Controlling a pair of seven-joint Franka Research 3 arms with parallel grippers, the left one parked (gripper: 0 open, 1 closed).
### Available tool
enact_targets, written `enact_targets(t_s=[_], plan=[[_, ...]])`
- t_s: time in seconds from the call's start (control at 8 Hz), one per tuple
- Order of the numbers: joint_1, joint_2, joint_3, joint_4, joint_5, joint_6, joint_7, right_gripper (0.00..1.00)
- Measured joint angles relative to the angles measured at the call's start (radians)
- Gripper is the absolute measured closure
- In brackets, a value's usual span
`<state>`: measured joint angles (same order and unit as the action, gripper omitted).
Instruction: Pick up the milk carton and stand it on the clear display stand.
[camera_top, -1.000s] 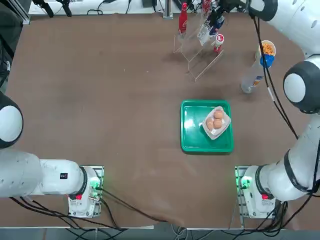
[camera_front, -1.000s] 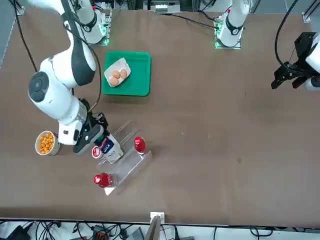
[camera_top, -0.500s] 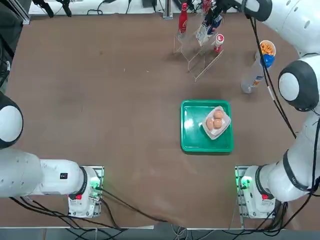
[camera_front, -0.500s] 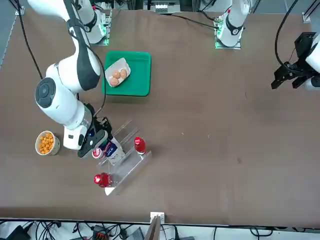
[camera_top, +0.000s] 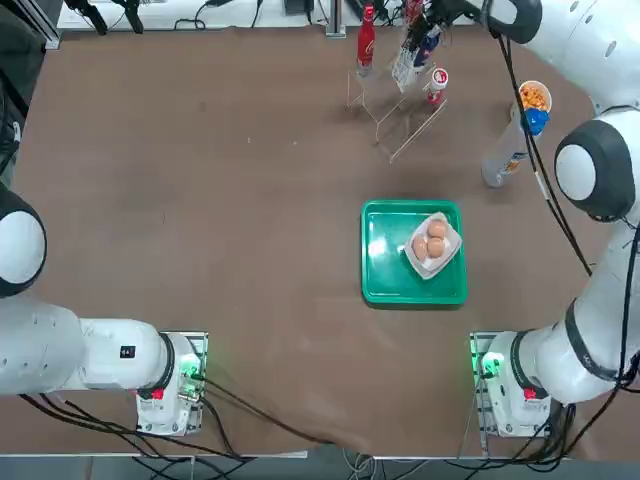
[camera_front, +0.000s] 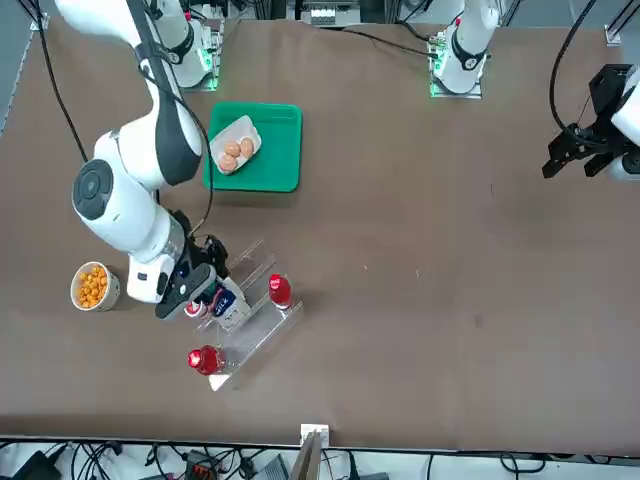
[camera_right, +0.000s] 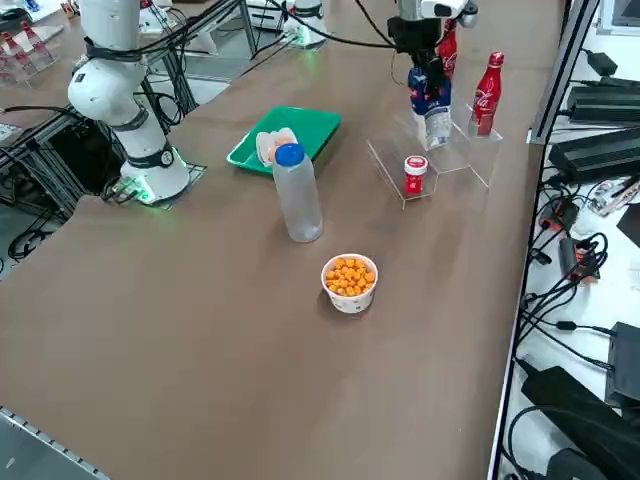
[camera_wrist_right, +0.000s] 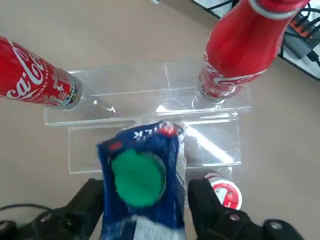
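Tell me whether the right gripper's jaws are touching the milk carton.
Apart. The right wrist view shows the right gripper with its jaws spread, a sliver of background visible between each one and the milk carton on the clear display stand.

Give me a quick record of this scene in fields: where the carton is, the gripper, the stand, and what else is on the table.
milk carton: upright on the clear display stand, middle tier
right gripper: open, fingers either side of the carton, gaps showing
also on stand: two red bottles, small red can
green tray: holds packed eggs
elsewhere: white bottle, snack cup
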<state>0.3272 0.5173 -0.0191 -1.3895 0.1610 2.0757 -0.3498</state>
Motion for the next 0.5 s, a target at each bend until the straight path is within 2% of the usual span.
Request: enact_targets(t_s=[0.5], plan=[[0.007,0.0,-0.001,0.054,-0.001,-0.002,0.084,0.0]])
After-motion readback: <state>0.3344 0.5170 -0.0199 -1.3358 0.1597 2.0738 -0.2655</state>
